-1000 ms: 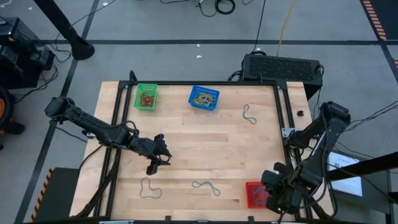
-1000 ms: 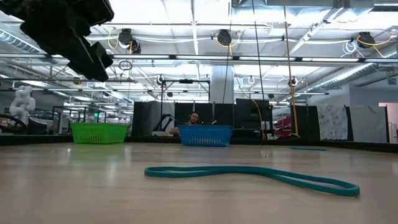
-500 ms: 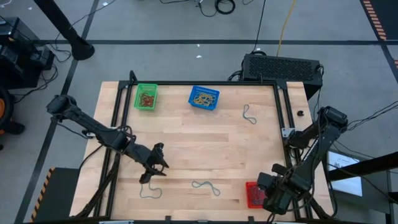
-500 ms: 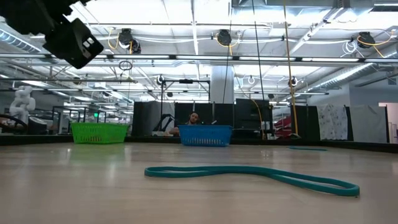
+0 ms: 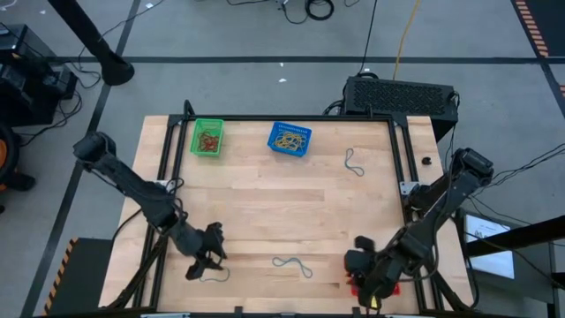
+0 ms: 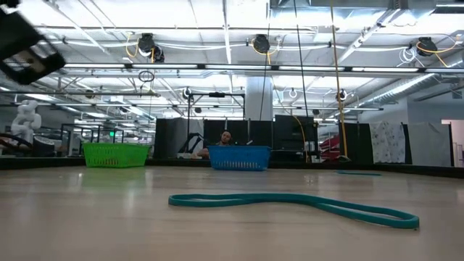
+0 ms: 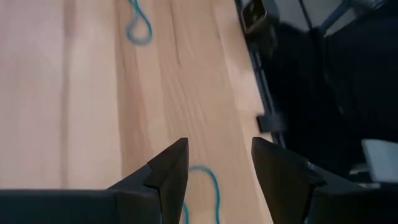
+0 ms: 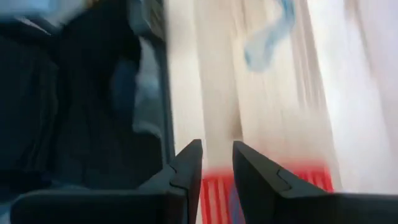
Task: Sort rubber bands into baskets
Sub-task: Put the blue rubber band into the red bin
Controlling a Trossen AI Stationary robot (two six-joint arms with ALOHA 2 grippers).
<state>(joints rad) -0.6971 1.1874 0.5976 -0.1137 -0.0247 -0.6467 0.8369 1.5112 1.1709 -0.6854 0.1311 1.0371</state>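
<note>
Three teal rubber bands lie flat on the wooden table: one near the front middle (image 5: pixel 291 263) (image 6: pixel 290 201), one at the front left (image 5: pixel 213 274), one at the far right (image 5: pixel 353 162). The green basket (image 5: pixel 207 138) and the blue basket (image 5: pixel 290 139) stand at the far edge with bands inside. The red basket (image 5: pixel 355 283) stands at the front right, mostly hidden under my right gripper (image 5: pixel 356 268), which hovers above it, fingers slightly apart and empty (image 8: pixel 214 163). My left gripper (image 5: pixel 199 263) is open above the front-left band (image 7: pixel 208 186), not touching it.
A black vented box (image 5: pixel 402 94) sits beyond the table's far right corner. Black frame rails run along the table's left and right edges (image 5: pixel 163 177). Bare wood lies across the middle of the table (image 5: pixel 282 199).
My left gripper has swung toward the table's near edge and left, ending over the front-left rubber band. My right gripper has gone toward the table's left along the near edge and now covers most of the red basket. The bands on the table have not moved.
</note>
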